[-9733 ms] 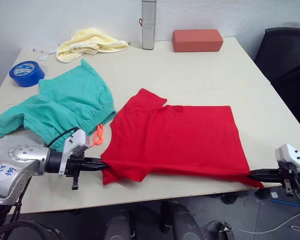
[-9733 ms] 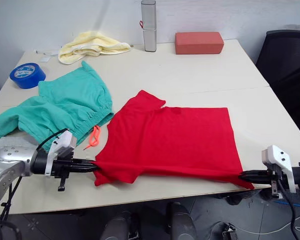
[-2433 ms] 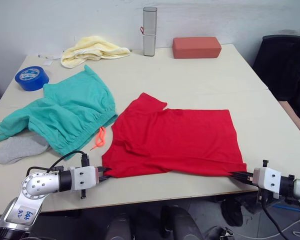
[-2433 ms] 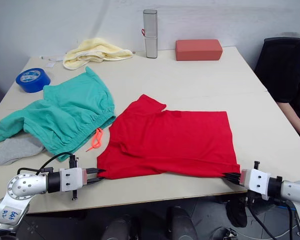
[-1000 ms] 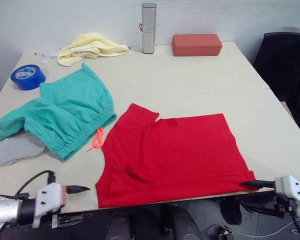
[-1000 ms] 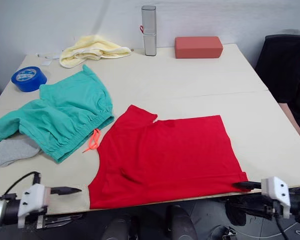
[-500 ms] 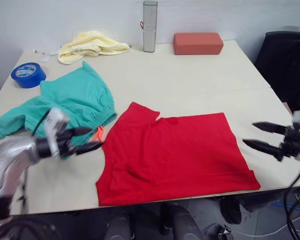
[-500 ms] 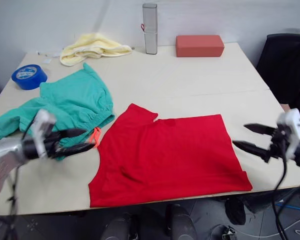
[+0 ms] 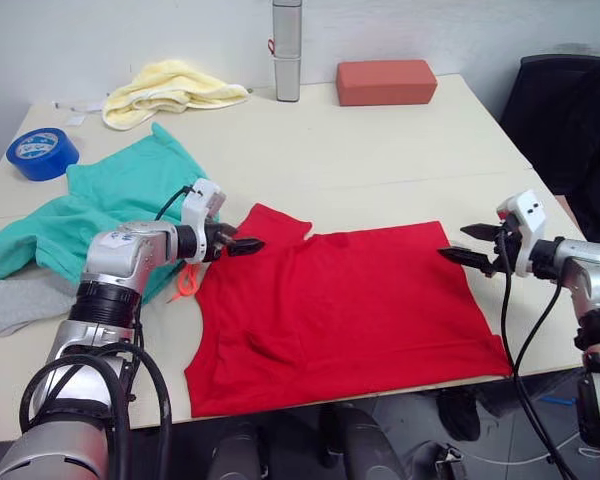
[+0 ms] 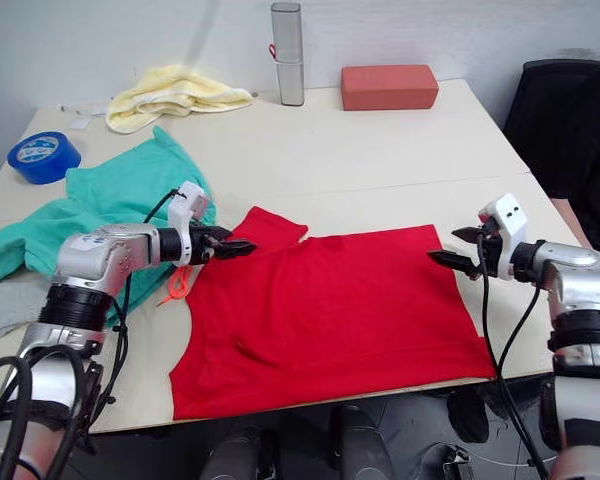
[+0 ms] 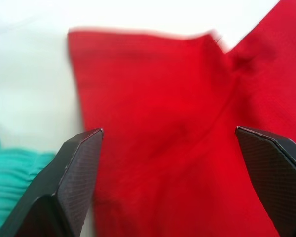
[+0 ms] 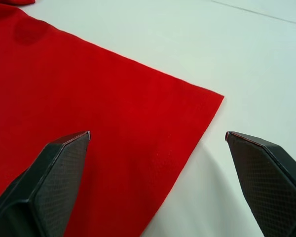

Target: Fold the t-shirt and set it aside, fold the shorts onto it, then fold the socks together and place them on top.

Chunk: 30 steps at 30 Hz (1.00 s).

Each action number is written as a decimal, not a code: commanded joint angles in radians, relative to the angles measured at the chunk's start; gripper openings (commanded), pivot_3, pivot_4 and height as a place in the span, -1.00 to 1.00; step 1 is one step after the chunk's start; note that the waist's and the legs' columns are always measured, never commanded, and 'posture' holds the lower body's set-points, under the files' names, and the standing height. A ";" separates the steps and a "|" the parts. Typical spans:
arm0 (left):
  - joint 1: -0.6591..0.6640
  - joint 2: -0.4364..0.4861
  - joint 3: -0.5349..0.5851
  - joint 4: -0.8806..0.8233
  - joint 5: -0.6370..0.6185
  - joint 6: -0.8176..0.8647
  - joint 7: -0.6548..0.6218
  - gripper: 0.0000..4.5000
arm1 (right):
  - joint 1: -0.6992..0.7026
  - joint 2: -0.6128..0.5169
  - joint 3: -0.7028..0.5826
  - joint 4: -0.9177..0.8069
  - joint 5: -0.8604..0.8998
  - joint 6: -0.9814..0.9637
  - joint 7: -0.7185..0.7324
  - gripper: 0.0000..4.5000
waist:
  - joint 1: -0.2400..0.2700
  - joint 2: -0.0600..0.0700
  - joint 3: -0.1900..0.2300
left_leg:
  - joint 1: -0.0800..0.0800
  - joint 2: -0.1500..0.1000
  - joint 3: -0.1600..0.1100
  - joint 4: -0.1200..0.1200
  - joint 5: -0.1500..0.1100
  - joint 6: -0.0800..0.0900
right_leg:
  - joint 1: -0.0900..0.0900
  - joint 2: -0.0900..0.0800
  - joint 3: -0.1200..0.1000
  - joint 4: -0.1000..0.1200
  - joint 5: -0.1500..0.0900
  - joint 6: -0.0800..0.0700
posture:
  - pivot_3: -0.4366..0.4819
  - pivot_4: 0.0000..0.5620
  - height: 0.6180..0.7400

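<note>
The red t-shirt (image 9: 350,310) lies spread flat at the table's near middle. My left gripper (image 9: 242,245) is open and hovers at the shirt's far left sleeve (image 11: 153,89), holding nothing. My right gripper (image 9: 455,241) is open just above the shirt's far right corner (image 12: 207,98), with nothing between its fingers. The teal shorts (image 9: 110,200) lie crumpled to the left, their orange drawstring (image 9: 187,281) beside the shirt. A grey sock (image 9: 10,305) peeks out from under the shorts at the left edge.
At the back of the table (image 9: 380,150) are a pale yellow cloth (image 9: 165,85), a metal cylinder (image 9: 287,50) and a reddish block (image 9: 387,80). A blue tape roll (image 9: 42,152) sits far left. A black chair (image 9: 570,110) stands to the right.
Both open grippers have gone from the table's near edge to the shirt's far side, the left to the sleeve, the right to the far right corner. The camera has shifted a little.
</note>
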 commanded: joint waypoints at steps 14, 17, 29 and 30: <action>0.025 0.014 0.072 0.014 0.042 0.090 -0.012 1.00 | -0.241 0.124 0.011 0.296 -0.171 -0.029 -0.163 0.99 | -0.021 0.000 0.000 | 0.004 0.004 0.005 0.002 0.000 -0.003 | -0.001 -0.001 0.007 0.008 0.000 -0.002 | -0.05 -0.47 1.00; 0.024 -0.001 0.095 0.012 0.019 0.125 -0.023 1.00 | -0.261 0.150 -0.001 0.325 -0.174 -0.051 -0.174 0.99 | -0.022 0.000 0.000 | 0.004 0.004 0.006 0.002 0.000 -0.004 | -0.001 -0.001 0.008 0.008 0.000 -0.002 | -0.05 -0.47 1.00; 0.067 -0.034 0.066 -0.006 0.044 0.144 -0.052 0.17 | -0.306 0.213 0.003 0.387 -0.212 -0.035 -0.169 0.71 | -0.025 0.000 0.000 | 0.006 0.004 0.008 0.003 0.000 -0.004 | -0.001 -0.001 0.010 0.009 0.000 -0.002 | -0.05 -0.47 1.00; 0.071 -0.033 0.066 -0.006 0.046 0.139 -0.054 0.03 | -0.306 0.213 0.002 0.387 -0.214 -0.043 -0.174 0.56 | -0.025 0.000 0.000 | 0.006 0.004 0.008 0.003 0.000 -0.004 | -0.001 -0.001 0.010 0.009 0.000 -0.002 | -0.05 -0.47 1.00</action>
